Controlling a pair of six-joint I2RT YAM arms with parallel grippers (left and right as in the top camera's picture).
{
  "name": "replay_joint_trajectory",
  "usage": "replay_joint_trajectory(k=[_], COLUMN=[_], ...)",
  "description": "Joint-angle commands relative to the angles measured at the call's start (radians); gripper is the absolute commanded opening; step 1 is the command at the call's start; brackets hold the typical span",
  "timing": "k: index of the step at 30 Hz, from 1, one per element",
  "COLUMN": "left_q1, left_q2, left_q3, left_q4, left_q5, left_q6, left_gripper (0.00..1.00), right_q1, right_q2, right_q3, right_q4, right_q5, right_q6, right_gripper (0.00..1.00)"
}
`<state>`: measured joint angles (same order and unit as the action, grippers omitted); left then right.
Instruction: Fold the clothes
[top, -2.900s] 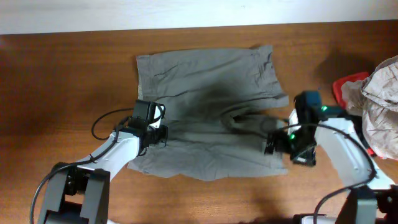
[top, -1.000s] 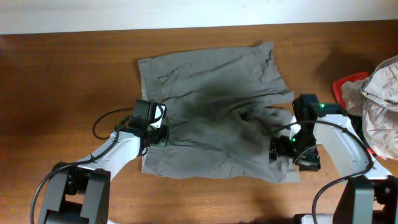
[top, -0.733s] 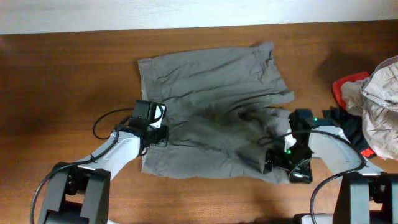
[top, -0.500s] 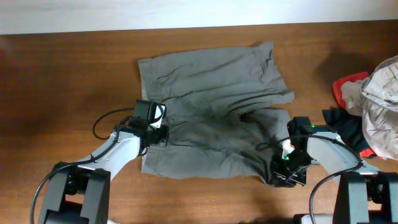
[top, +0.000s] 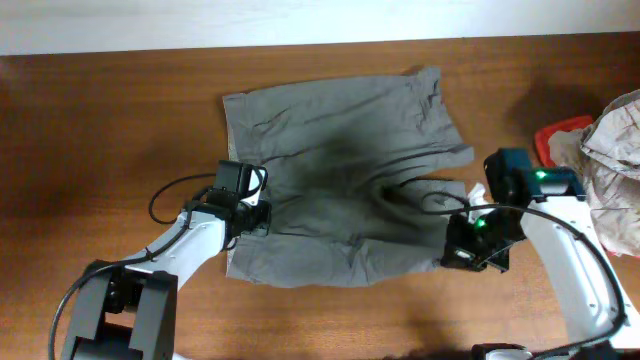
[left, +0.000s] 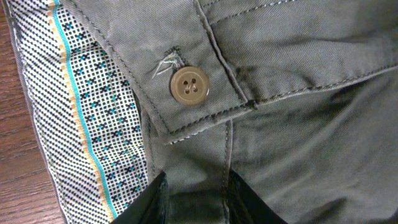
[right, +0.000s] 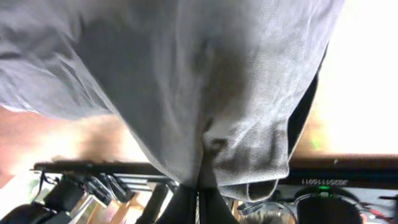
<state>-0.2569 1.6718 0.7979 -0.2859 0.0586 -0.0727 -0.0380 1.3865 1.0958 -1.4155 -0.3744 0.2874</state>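
The clothes are a grey-olive pair of shorts (top: 340, 170) spread on the wooden table, waistband to the left. My left gripper (top: 254, 216) sits at the waistband's lower part. In the left wrist view its gripper (left: 196, 205) is part open around a fold of fabric just below a brown button (left: 189, 86), beside the patterned waistband lining (left: 81, 118). My right gripper (top: 458, 252) holds the lower right leg hem. In the right wrist view the gripper (right: 199, 208) is shut on the shorts (right: 186, 74), which hang lifted off the table.
A heap of other garments lies at the right edge: a red one (top: 558, 135) and a pale beige-grey one (top: 612, 150). A white strip (top: 300, 20) runs along the table's far edge. The left arm's cable (top: 165, 200) loops on the table.
My right gripper has shut on the lower right leg hem and moved up with it, lifting that corner. The left gripper has stayed put.
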Motion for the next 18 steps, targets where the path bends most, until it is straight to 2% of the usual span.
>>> replay_joint_trajectory(k=[1, 10, 17, 18], left_q1=[0.011, 0.011, 0.011, 0.011], left_q2=[0.024, 0.024, 0.024, 0.024], left_q3=[-0.011, -0.011, -0.011, -0.011], left_q4=[-0.01, -0.01, -0.01, -0.01], left_q5=[-0.04, -0.04, -0.04, -0.04], left_q6=[-0.01, -0.01, -0.01, -0.01], left_gripper=[0.31, 0.31, 0.31, 0.32], right_q1=[-0.003, -0.055, -0.158, -0.16], right_q2=[-0.012, -0.012, -0.011, -0.011], right_q3=[0.056, 0.075, 0.075, 0.075], right_q4=[-0.01, 0.007, 0.024, 0.024], right_q5=[0.1, 0.363, 0.379, 0.376], right_q6=[0.011, 0.094, 0.084, 0.084], right_gripper=[0.04, 0.04, 0.04, 0.08])
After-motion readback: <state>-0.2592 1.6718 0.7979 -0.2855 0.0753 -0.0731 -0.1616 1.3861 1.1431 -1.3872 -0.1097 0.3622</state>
